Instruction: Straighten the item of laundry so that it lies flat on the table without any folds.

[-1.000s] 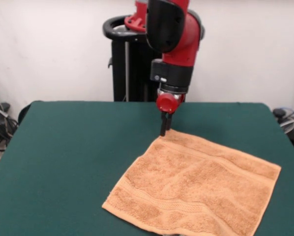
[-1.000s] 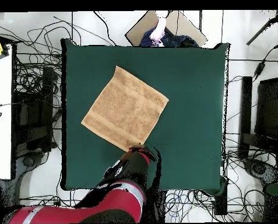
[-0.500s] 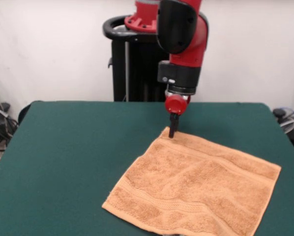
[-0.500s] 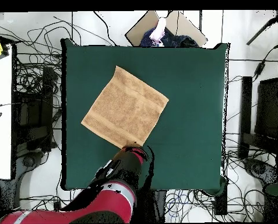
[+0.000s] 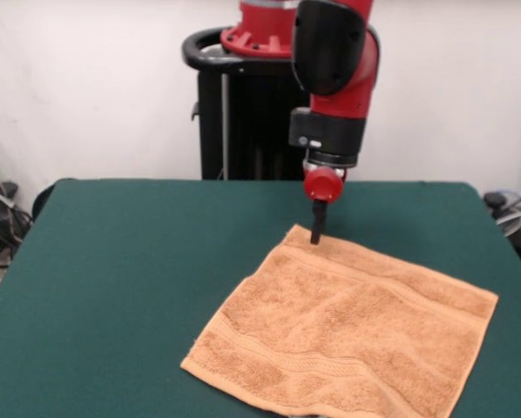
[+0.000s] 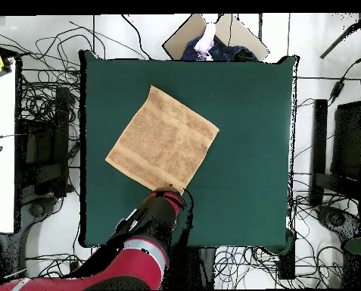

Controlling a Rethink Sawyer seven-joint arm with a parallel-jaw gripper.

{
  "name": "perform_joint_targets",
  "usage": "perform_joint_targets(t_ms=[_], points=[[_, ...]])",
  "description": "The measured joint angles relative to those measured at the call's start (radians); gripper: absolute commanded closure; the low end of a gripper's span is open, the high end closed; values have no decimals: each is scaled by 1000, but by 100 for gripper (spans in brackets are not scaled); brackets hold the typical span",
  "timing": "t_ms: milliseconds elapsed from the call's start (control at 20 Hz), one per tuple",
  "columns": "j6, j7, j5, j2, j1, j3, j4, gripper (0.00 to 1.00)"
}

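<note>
The orange-tan towel (image 5: 348, 335) lies spread flat on the green table (image 5: 130, 261), turned like a diamond, with border bands near two opposite edges. My gripper (image 5: 315, 233) points straight down with its tips at the towel's far corner, its thin black fingers together. The towel is not lifted there. In the overhead view the towel (image 6: 162, 140) lies on the left half of the table (image 6: 244, 136), and the red arm (image 6: 157, 227) covers the gripper at the towel's bottom corner.
The black pedestal (image 5: 230, 104) stands behind the table's far edge. In the overhead view a heap of clothes and a cardboard box (image 6: 185, 38) show beyond the top edge. Cables lie on the floor around the table.
The gripper has slid to the right along the towel's far edge in the front view. The towel's far corner has stayed in place; the rest lies as before.
</note>
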Motion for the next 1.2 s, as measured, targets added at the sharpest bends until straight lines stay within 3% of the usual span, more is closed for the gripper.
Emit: perform_joint_targets(t_ms=[750,1200], points=[[-49,0,10,52,68,-29,-17,0],[-56,0,10,54,65,-31,-19,0]])
